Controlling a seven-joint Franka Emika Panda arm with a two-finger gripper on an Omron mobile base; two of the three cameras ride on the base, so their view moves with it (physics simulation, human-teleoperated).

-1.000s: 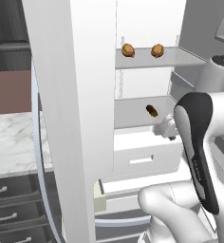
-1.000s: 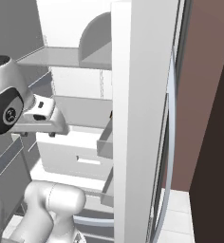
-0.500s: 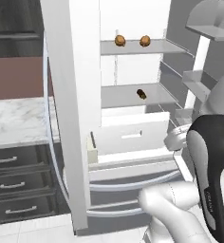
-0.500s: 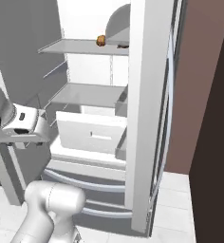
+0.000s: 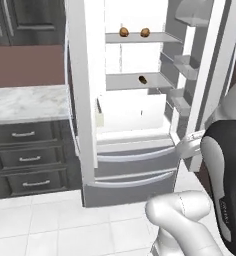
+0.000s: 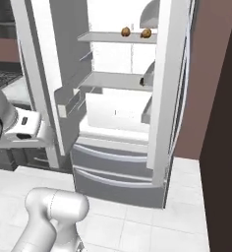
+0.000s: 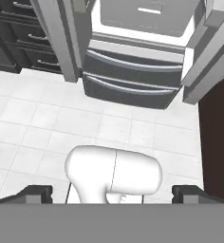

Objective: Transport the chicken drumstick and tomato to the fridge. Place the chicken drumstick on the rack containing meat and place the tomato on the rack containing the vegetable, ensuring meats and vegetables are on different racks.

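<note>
The gripper (image 7: 112, 193) points down at the white floor tiles (image 7: 33, 128), its two dark fingertips (image 7: 35, 192) spread far apart with nothing between them. Ahead of it and well apart stands the fridge (image 5: 135, 165), both doors swung wide. On the rack containing meat (image 5: 155, 38), the topmost shelf, two small brown pieces (image 5: 124, 32) sit side by side; which is the chicken drumstick cannot be told. A darker small item (image 5: 142, 79) lies on the shelf below. Dark cabinets (image 5: 27, 160) under a marble counter (image 5: 25, 102) flank the fridge
</note>
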